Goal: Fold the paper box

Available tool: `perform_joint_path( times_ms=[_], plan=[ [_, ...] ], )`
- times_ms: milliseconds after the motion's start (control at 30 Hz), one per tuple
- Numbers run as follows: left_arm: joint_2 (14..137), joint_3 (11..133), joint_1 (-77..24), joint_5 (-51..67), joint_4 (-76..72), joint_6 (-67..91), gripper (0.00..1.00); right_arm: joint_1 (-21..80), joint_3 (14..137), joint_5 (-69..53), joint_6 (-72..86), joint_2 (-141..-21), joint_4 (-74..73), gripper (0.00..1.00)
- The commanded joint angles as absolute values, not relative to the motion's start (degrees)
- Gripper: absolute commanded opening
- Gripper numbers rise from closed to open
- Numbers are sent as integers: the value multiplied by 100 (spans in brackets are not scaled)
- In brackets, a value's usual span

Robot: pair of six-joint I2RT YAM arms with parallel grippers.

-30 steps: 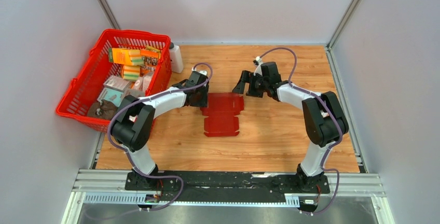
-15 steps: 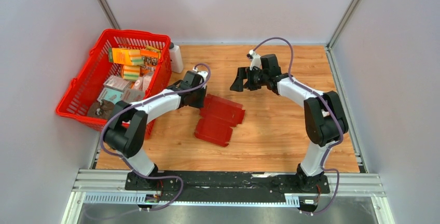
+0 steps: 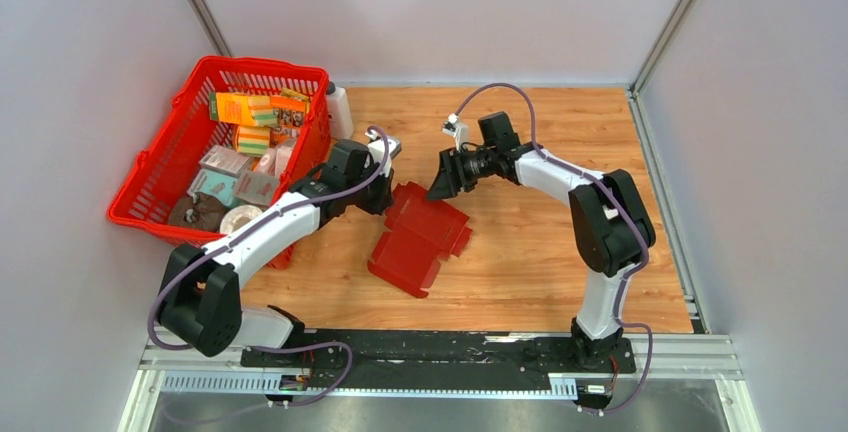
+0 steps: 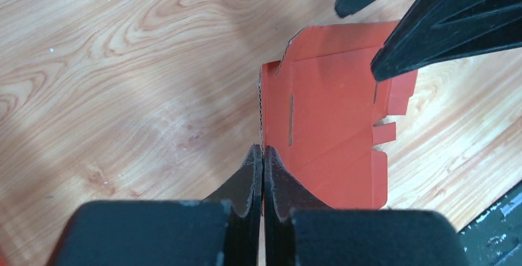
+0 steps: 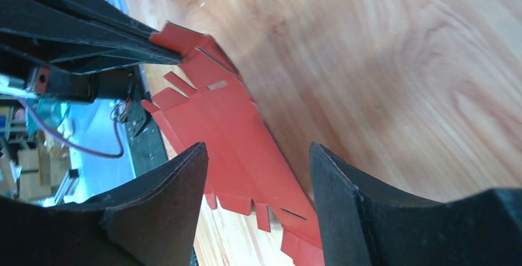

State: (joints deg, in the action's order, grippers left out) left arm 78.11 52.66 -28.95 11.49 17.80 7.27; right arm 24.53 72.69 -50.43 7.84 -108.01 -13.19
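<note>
Here the table (image 3: 560,252) carries a red basket (image 3: 160,167) at its far left. The left arm (image 3: 270,232) reaches low and diagonally toward the centre. Its left fingers (image 4: 258,161) are pressed together on one edge of the paper box (image 3: 420,237), a flat red sheet held up off the table. The right arm (image 3: 560,174) bends back leftward, and the right fingers (image 3: 437,187) are spread over the sheet's far corner, perhaps just clear of it.

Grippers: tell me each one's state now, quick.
Left gripper: closed, pinching the edge of the paper box.
Right gripper: open over the paper box, gripping nothing.
</note>
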Motion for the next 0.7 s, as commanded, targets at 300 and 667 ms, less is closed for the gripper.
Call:
perform_joint_path(
  times_ms=[300, 667],
  plan=[
    [6953, 5115, -2900, 1802, 1731, 448, 0, 2575, 7497, -6292, 360, -10855, -1345, 40],
    [6320, 4710, -2900, 2057, 1335, 676, 2, 2628, 6962, -6539, 913, -10425, -274, 0]
  ],
)
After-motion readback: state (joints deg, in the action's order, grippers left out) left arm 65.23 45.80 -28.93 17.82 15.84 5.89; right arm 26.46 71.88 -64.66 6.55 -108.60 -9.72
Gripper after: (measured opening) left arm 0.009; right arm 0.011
